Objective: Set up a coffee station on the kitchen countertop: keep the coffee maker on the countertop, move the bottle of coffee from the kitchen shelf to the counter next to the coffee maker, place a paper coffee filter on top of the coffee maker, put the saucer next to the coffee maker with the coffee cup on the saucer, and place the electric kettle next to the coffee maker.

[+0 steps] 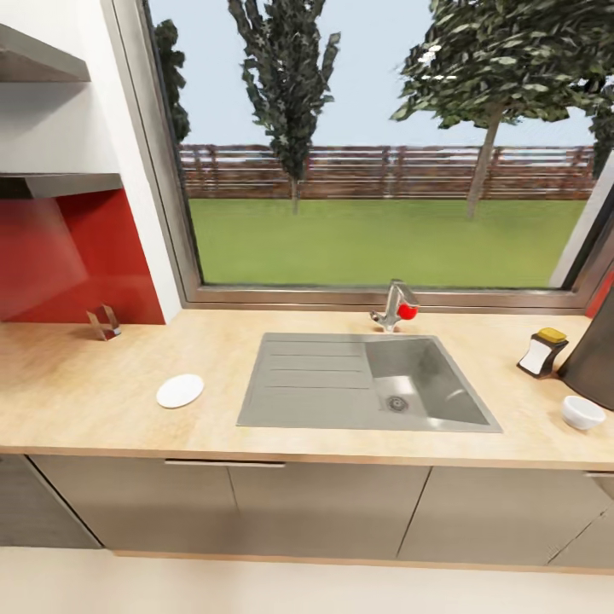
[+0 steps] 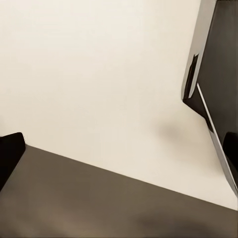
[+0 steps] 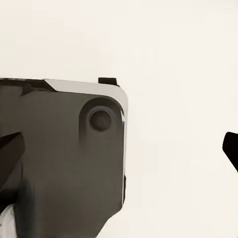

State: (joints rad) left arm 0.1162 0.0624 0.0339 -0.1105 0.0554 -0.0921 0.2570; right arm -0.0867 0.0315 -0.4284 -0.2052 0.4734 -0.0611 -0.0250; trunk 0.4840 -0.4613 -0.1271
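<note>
Facing the worktop [image 1: 77, 375] square-on at the sink [image 1: 367, 392], window behind. Saucer [image 1: 180, 390] lying flat on the worktop left of the sink, alone, nothing on it. Cup [image 1: 583, 412] well apart from it, near the right end of the worktop, just in front of the coffee maker [image 1: 595, 351], cut by the frame edge. Dark bottle with yellow cap [image 1: 542, 352] standing just beside the coffee maker, on its left. No filter or kettle identified.

Left gripper [image 2: 119, 153]: dark fingertips at opposite frame edges, so spread wide, nothing between them; pale floor and robot body beyond. Right gripper [image 3: 124, 148]: likewise wide apart and empty, looking down past the robot's base.

Judgement: both arms hanging low, neither near the worktop. Saucer lies to the robot's left, cup and coffee maker to its right; left arm the nearer for the saucer, right arm for the cup. Saucer must travel rightward across the sink.
</note>
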